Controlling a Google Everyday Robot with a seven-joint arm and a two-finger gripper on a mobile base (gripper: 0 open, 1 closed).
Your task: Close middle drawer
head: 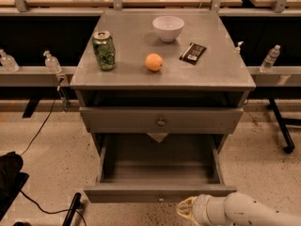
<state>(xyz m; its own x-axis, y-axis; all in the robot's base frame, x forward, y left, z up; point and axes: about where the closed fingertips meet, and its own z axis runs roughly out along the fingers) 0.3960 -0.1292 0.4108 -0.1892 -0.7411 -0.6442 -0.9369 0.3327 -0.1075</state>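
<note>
Claw point(187, 211) sits low at near right, just before the pulled-out middle drawer point(131, 193); whether it is clenched, I cannot tell.

Cabinet top point(129, 29), can point(104, 50), orange point(154, 62), bowl point(168, 28), snack bar point(193, 52)

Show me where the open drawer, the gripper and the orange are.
open drawer point(122, 193): camera view, left part of its front panel.
gripper point(185, 210): camera view, its tip, near the bottom edge, just below the drawer front.
orange point(154, 61): camera view, middle of the fruit.
</note>
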